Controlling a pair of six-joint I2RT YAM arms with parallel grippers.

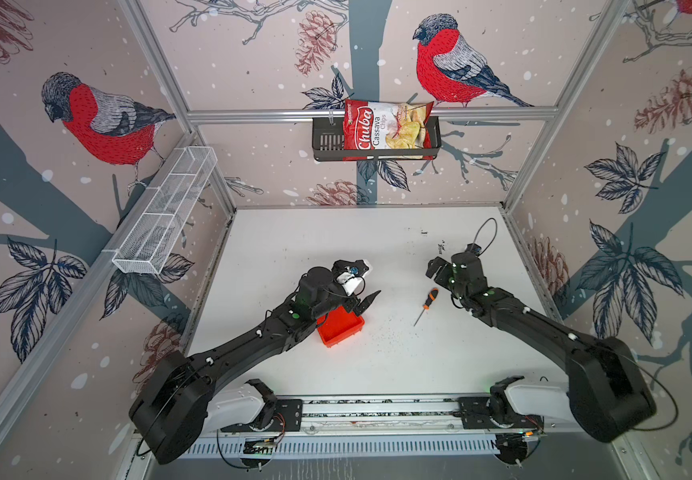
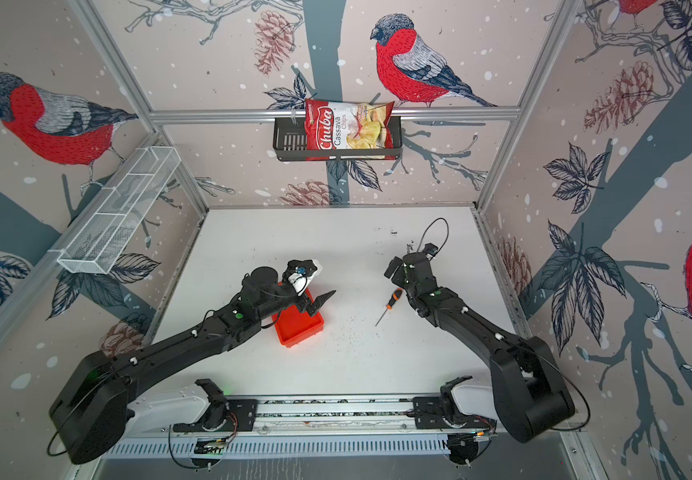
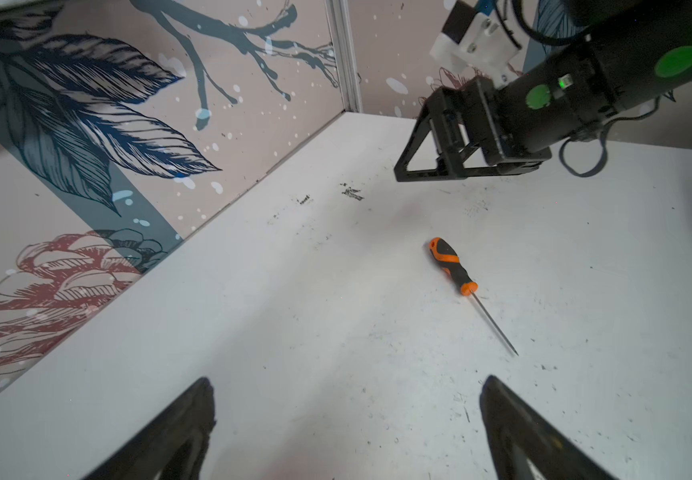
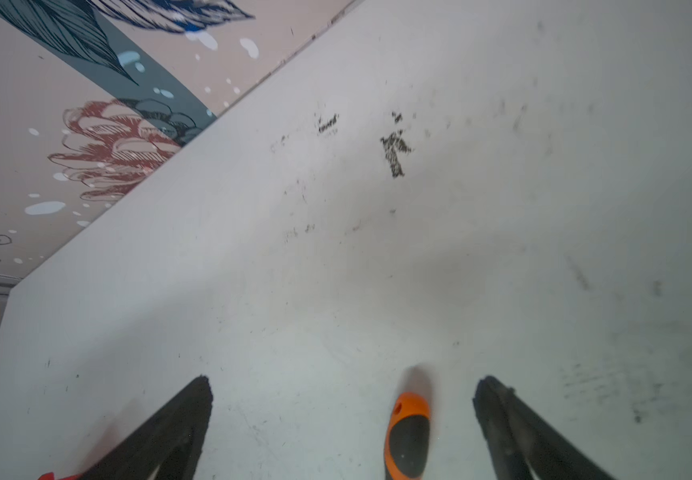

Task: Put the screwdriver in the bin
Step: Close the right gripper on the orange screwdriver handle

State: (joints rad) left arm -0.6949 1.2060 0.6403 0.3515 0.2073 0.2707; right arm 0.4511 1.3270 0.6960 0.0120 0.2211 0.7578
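The screwdriver (image 1: 426,306) (image 2: 390,303), with its orange-and-black handle and thin shaft, lies flat on the white table right of centre. The red bin (image 1: 341,327) (image 2: 299,326) sits to its left, partly under my left arm. My left gripper (image 1: 367,301) (image 2: 321,301) (image 3: 346,380) hangs open over the bin's far right corner, and the screwdriver (image 3: 452,266) lies ahead of it. My right gripper (image 1: 438,272) (image 2: 396,270) (image 4: 343,380) is open just beyond the handle end. In the right wrist view the handle (image 4: 406,436) shows between the fingers, untouched and nearer one of them.
A black slotted basket (image 1: 324,141) on the back wall holds a chips bag (image 1: 386,126). A white mesh basket (image 1: 165,212) hangs on the left wall. Dark scuff marks (image 4: 394,151) dot the table beyond the right gripper.
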